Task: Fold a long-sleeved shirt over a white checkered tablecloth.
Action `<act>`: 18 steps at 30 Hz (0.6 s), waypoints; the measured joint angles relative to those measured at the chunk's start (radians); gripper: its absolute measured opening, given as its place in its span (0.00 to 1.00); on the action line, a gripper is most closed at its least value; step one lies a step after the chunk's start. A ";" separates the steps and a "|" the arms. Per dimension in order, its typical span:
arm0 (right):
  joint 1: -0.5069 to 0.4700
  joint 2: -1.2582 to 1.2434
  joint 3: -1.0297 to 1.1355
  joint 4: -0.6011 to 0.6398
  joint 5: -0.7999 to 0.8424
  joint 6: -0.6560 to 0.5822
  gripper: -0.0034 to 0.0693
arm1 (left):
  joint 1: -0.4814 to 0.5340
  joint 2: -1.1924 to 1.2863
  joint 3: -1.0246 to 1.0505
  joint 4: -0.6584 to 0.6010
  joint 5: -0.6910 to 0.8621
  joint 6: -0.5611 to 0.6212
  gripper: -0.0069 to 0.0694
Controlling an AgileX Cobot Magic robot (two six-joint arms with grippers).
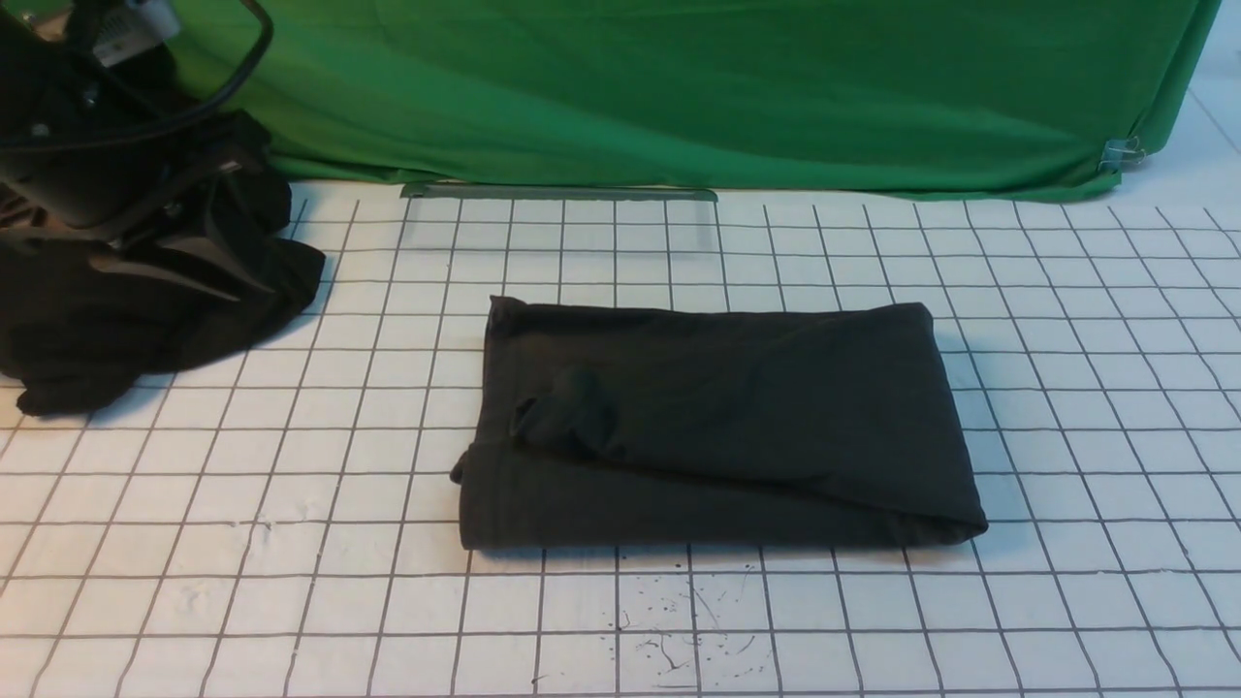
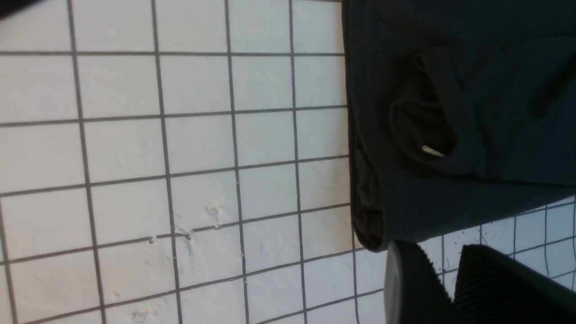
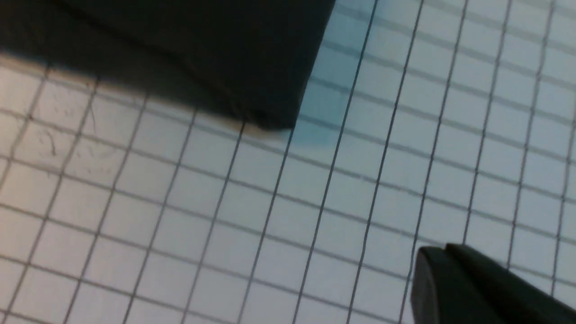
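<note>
Only the left wrist view shows the long-sleeved shirt's (image 2: 450, 112) neck label (image 2: 433, 151); left gripper (image 2: 445, 288) jaws spread, right gripper (image 3: 477, 288) seemingly pressed together.

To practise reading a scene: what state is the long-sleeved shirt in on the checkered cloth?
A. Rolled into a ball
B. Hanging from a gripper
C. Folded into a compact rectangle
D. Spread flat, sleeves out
C: the long-sleeved shirt lies as a layered rectangle on the white checkered tablecloth, with no gripper touching it.

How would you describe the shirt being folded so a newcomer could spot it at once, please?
On the white checkered tablecloth, look to the middle: the long-sleeved shirt lies there as a flat charcoal rectangle. Unlike the black heap at the far left, it is neatly folded.
</note>
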 joint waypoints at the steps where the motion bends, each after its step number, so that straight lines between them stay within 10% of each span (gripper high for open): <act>1: 0.000 -0.080 0.004 0.000 -0.018 -0.003 0.05 | -0.006 0.000 0.000 0.000 0.001 0.001 0.30; 18: -0.001 -0.697 0.582 0.019 -0.752 -0.147 0.06 | -0.009 0.000 0.000 0.006 -0.001 0.004 0.30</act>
